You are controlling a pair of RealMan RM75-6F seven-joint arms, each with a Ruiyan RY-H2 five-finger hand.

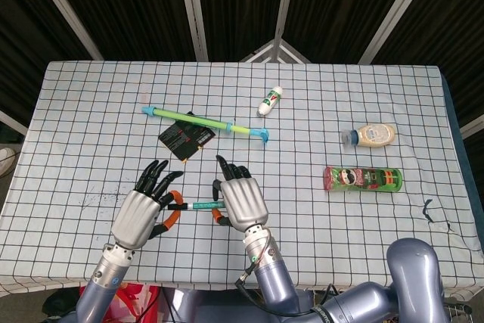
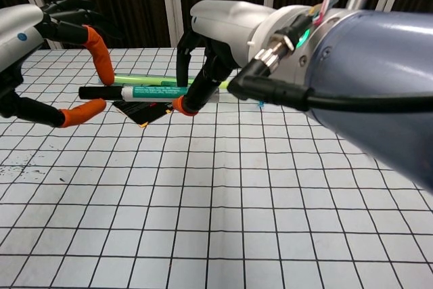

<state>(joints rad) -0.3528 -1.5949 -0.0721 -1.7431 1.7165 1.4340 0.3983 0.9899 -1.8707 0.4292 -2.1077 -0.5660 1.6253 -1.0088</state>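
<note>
One marker (image 2: pixel 135 91) between both hands, aloft

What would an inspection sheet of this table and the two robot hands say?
Surface: table under a white checked cloth; dark smudges near its left front.
Job's things: marker held above the cloth.
Clutter: green stick, black card, small bottle, sauce bottle, chips can.
Hands: right hand grips the marker; left hand spread around its black cap end.
Cables: black cable on the right arm.
Surroundings: dark slatted backdrop.
</note>
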